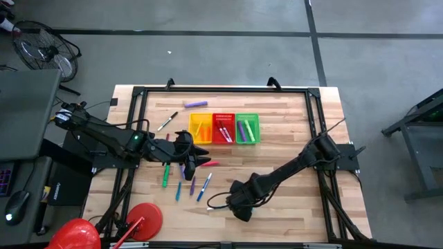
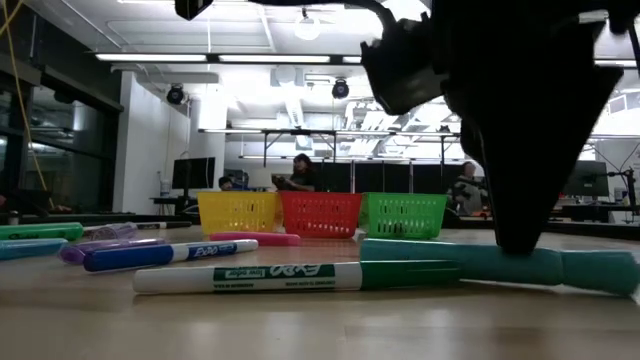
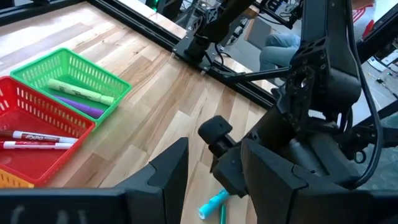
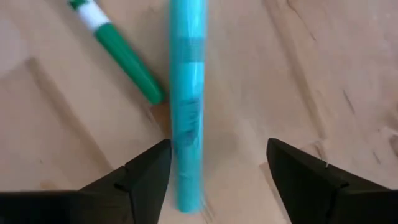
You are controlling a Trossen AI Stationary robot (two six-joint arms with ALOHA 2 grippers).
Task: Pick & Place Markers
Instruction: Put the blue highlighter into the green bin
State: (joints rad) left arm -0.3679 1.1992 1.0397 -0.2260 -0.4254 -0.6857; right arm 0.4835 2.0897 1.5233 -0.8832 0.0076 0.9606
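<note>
My right gripper (image 4: 217,168) is open and low over the near middle of the table (image 1: 239,206). A teal marker (image 4: 188,106) lies flat on the wood between its fingers, close to one of them. A green-and-white marker (image 4: 121,53) lies beside it. In the low view the teal marker (image 2: 500,265) lies at the foot of the dark gripper. My left gripper (image 1: 199,159) is open above the scattered markers (image 1: 187,181) at the table's middle, touching nothing. Yellow (image 1: 201,128), red (image 1: 223,128) and green (image 1: 247,128) baskets stand toward the far side, with markers inside. My right gripper points down with its fingers across the teal marker's end part (image 4: 186,162), one on each side. One fingertip (image 4: 152,168) stands right against the marker's side; whether it touches I cannot tell. The marker lies flat on the table.
A purple marker (image 1: 196,104) and a black-and-white one (image 1: 166,123) lie near the far left. Red round objects (image 1: 142,218) sit at the near left corner. A black frame (image 1: 221,90) runs around the table. Bare wood lies to the right of the baskets.
</note>
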